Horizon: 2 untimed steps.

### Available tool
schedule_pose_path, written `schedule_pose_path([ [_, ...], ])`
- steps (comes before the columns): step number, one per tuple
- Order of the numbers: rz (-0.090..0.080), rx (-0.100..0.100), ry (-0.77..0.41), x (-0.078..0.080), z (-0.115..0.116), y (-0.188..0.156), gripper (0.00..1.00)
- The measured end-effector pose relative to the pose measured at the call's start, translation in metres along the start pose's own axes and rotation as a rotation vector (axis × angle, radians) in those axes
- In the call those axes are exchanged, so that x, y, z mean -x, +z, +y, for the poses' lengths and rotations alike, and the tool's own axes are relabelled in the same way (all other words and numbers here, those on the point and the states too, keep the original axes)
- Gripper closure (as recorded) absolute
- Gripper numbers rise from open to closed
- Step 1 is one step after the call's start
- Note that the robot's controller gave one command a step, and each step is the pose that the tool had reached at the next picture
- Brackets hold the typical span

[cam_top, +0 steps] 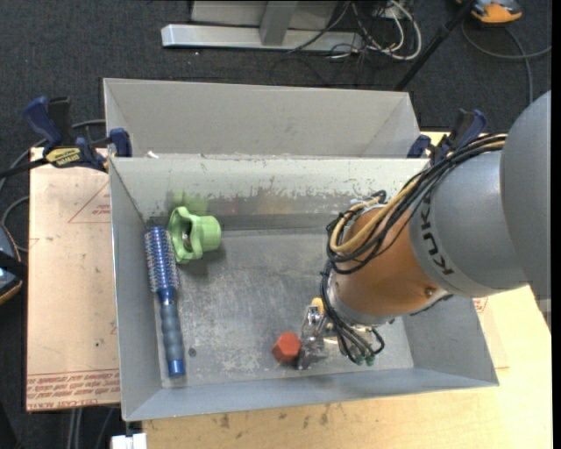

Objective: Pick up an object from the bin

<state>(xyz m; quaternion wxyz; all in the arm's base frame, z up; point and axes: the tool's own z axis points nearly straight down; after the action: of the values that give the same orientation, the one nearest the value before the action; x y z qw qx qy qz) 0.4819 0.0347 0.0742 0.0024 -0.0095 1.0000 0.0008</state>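
Well, I'm watching the blue hairbrush (165,298) and green plastic piece (193,233) lying at the left. Lower middle, the small red block (285,349) is resting on the bin floor just beside the gripper (307,349). I'm not able to tell how far open the gripper is, and I'm judging the pick not yet done.

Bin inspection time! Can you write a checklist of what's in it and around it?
Surface: grey metal bin, floor scuffed.
Job's things: small red block near the bottom wall.
Clutter: blue hairbrush along the left wall; green plastic piece beside its bristle end.
Grippers: tool low in the bin, right beside the red block.
Cables: black and yellow cables looped over the orange wrist.
Surroundings: dark floor, more wires at the top.
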Motion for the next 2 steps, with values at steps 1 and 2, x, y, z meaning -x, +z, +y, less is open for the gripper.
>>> schedule_pose_path([
  [1, 0.001, -0.001, -0.021, 0.0012, 0.0068, -0.0212, 1.00],
  [2, 0.004, 0.000, -0.020, 0.0005, 0.0067, -0.0198, 0.00],
])
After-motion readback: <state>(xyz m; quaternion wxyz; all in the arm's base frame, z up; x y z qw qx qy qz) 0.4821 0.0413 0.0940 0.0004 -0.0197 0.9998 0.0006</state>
